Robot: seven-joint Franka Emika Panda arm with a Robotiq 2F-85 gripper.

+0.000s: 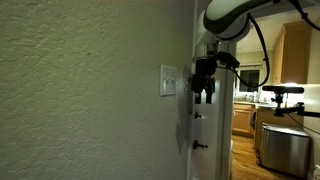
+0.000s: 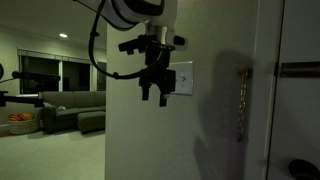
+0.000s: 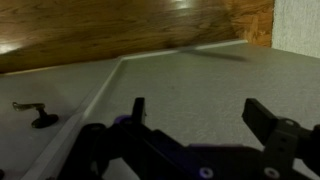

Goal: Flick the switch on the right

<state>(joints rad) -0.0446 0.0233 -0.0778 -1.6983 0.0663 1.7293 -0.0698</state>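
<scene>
Locate the switch (image 1: 168, 82) on the textured wall (image 1: 90, 100). It sits in a white rectangular wall plate (image 2: 183, 79), and in both exterior views the toggle is too small for you to read its position. The gripper (image 1: 204, 97) hangs just in front of the wall plate, at about the plate's height, with its fingertips pointing down. In an exterior view a narrow strip of clear space separates the gripper from the wall plate, so treat the two as close but not touching. In the wrist view the two fingers (image 3: 138, 108) stand wide apart with nothing between them, so the tool is released. The white arm (image 1: 235, 18) comes down to the gripper from above the wall plate, with a black cable (image 1: 262, 45) looping off it on the side away from the plate. A white door (image 2: 285, 90) stands beside the wall plate along the same wall. A chain (image 2: 240, 100) hangs beside the door at about plate height, and the door handle (image 2: 297, 170) sits well below the plate. A sofa (image 2: 70, 105) stands well apart from the wall plate, in the dim room past the wall's edge.
</scene>
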